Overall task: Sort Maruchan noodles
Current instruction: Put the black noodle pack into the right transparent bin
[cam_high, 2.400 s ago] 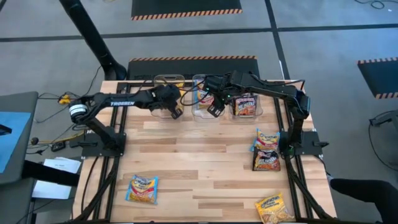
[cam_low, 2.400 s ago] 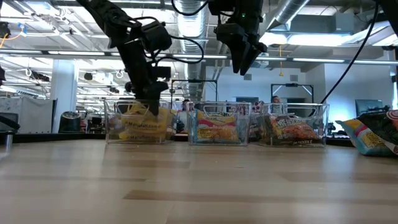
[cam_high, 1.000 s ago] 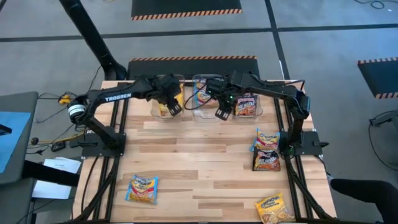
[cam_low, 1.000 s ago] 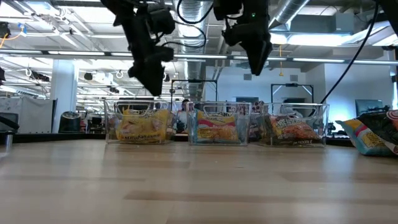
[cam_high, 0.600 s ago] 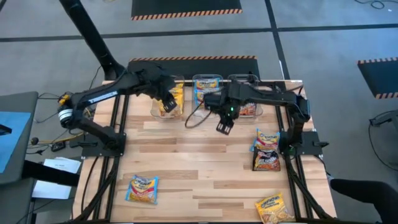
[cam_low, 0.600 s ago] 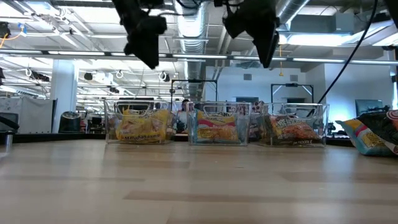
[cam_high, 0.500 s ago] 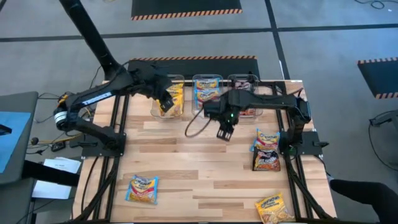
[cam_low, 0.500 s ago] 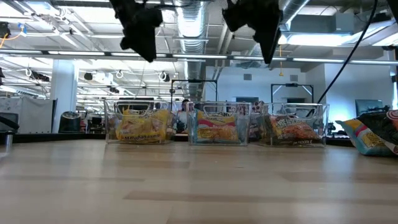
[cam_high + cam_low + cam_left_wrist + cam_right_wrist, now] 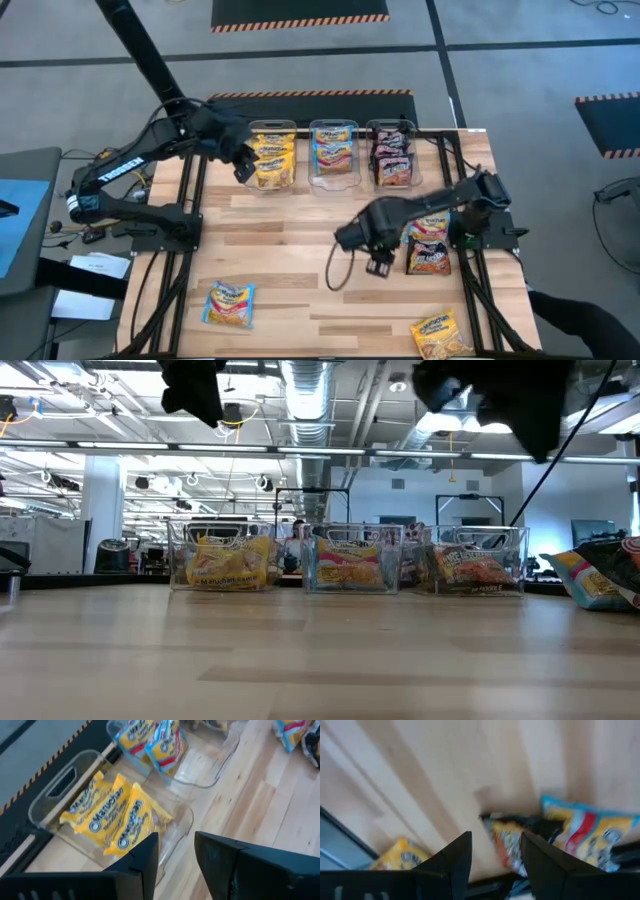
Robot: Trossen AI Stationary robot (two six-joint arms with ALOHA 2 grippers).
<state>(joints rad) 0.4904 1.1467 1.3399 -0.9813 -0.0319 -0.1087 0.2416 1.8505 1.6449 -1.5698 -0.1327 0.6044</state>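
Nearest the viewer, a blue-and-pink noodle packet (image 9: 229,304) is lying flat at the front left of the desk (image 9: 300,240), and a yellow packet (image 9: 441,335) is lying at the front right corner; both are well apart from either arm. Farther in, the right gripper (image 9: 379,266) is hanging over the right half of the desk with its jaws standing apart and holding nothing. Just beside it, toward the right edge, a dark packet (image 9: 428,258) is lying with a blue-and-pink packet (image 9: 430,224) overlapping its far side. The dark packet's long axis appears to be running left to right. The right arm is plainly the nearer one, so the coming grasp is probably turning on a short sideways reach to that pair. At the far edge, three clear bins are holding sorted packets: yellow in the left bin (image 9: 268,158), blue-and-pink in the middle bin (image 9: 334,152), dark in the right bin (image 9: 393,152). The left gripper (image 9: 243,165) is waiting beside the left bin, jaws narrowly apart and empty.
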